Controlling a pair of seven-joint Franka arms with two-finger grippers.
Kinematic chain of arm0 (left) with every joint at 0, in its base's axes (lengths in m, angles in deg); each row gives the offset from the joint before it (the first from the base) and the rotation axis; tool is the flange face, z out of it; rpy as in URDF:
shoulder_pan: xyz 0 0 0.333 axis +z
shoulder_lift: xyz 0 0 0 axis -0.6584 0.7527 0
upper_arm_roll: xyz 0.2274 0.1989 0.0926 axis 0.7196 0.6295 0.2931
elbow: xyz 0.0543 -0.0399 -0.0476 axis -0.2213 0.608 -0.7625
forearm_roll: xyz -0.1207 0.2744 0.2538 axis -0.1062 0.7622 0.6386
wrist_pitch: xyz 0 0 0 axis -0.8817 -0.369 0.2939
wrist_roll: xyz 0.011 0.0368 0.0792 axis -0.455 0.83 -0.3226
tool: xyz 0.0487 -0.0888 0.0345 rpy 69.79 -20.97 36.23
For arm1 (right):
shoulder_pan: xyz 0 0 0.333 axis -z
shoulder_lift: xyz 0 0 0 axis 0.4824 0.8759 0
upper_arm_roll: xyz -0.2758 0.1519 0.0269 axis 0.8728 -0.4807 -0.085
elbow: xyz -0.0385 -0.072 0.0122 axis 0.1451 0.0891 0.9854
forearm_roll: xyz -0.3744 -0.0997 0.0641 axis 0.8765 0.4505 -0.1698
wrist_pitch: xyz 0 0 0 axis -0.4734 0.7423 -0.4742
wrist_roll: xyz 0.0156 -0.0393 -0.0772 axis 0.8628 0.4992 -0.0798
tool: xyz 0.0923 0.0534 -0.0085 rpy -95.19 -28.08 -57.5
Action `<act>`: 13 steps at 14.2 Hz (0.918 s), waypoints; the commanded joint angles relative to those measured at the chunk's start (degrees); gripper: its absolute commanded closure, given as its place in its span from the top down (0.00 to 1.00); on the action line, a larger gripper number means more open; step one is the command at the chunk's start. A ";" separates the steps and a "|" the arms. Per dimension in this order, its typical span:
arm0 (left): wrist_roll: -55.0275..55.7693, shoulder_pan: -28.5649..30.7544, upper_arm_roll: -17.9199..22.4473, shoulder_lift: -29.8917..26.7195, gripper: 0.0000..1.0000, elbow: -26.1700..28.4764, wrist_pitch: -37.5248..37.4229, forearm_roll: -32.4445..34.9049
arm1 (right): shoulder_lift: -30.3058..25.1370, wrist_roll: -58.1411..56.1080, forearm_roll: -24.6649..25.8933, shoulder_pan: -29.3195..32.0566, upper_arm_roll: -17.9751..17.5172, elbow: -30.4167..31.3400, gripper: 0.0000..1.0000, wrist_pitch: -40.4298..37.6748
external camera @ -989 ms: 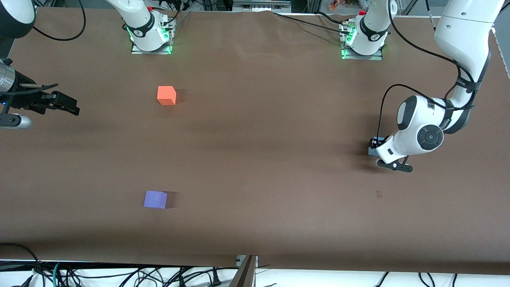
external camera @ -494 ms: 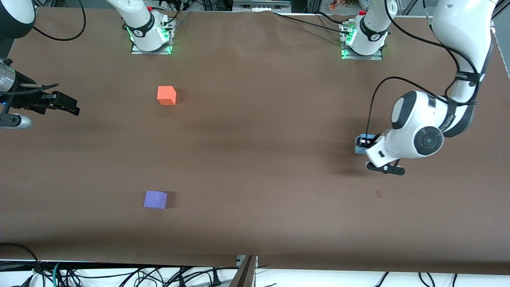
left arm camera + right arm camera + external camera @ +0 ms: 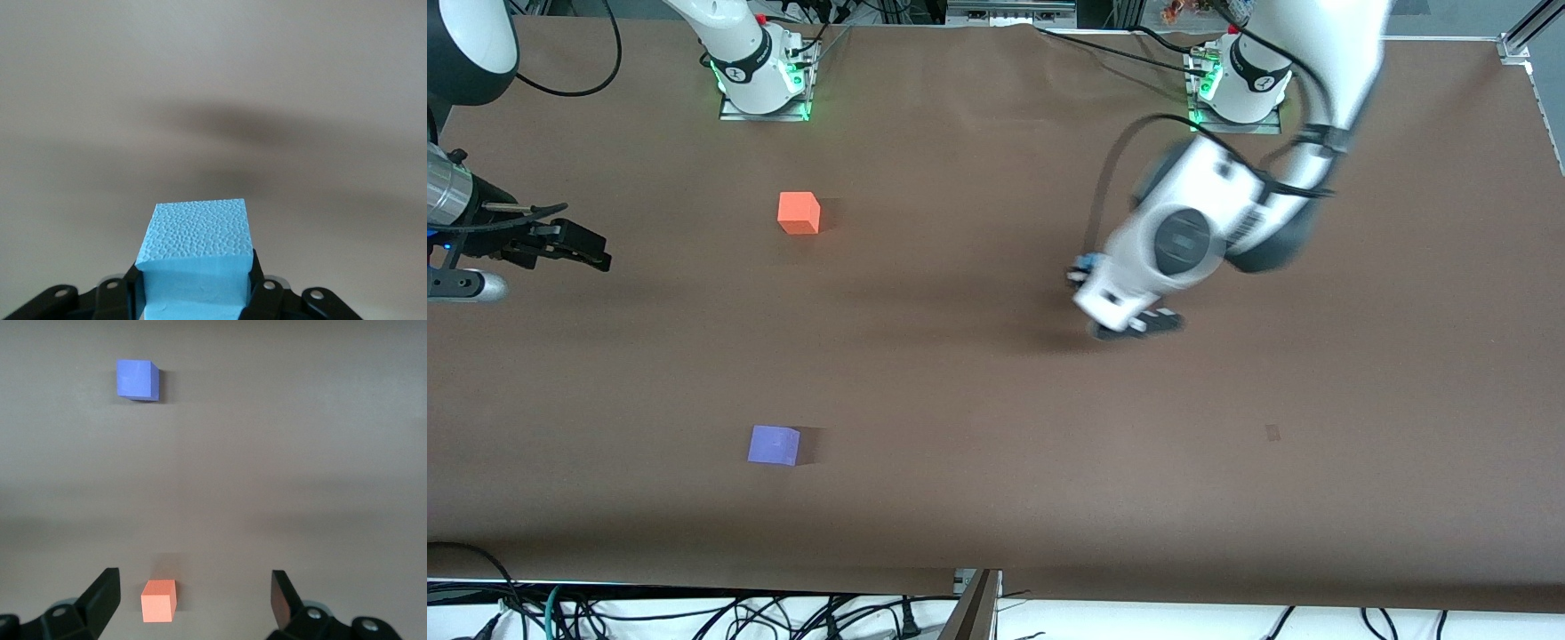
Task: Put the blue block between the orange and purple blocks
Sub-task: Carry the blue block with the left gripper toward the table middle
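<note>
My left gripper (image 3: 1082,272) is shut on the light blue block (image 3: 1085,263) and holds it over the bare brown table near the middle. In the left wrist view the blue block (image 3: 197,253) fills the gap between the black fingers (image 3: 257,283). The orange block (image 3: 799,213) sits nearer the robots' bases. The purple block (image 3: 774,444) lies nearer the front camera, roughly in line with it. My right gripper (image 3: 580,249) waits open over the table's edge at the right arm's end. Its wrist view shows the orange block (image 3: 159,600) and the purple block (image 3: 137,380) past the open right gripper (image 3: 193,587).
The brown table cover (image 3: 960,373) carries nothing else but a small dark mark (image 3: 1272,433) toward the left arm's end. Cables (image 3: 694,613) hang below the table's front edge. The two arm bases (image 3: 765,80) stand along the edge farthest from the front camera.
My left arm has swung with the blue block from near the left arm's end toward the table's middle, lifting it off the surface. The right gripper has barely shifted.
</note>
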 commanded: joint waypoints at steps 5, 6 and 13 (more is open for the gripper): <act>17.88 -11.38 1.25 16.70 0.51 -16.98 12.19 -6.39 | 2.97 -0.58 -1.00 2.92 0.52 -1.13 1.00 -0.04; 18.41 -11.73 1.25 17.40 0.53 -16.80 14.31 -7.11 | 3.06 -0.76 -1.00 3.01 0.52 -1.04 1.00 0.39; 22.81 -12.79 1.25 19.26 0.57 -16.97 19.87 -7.30 | 6.22 -0.76 -0.13 3.62 0.52 -1.13 1.00 2.24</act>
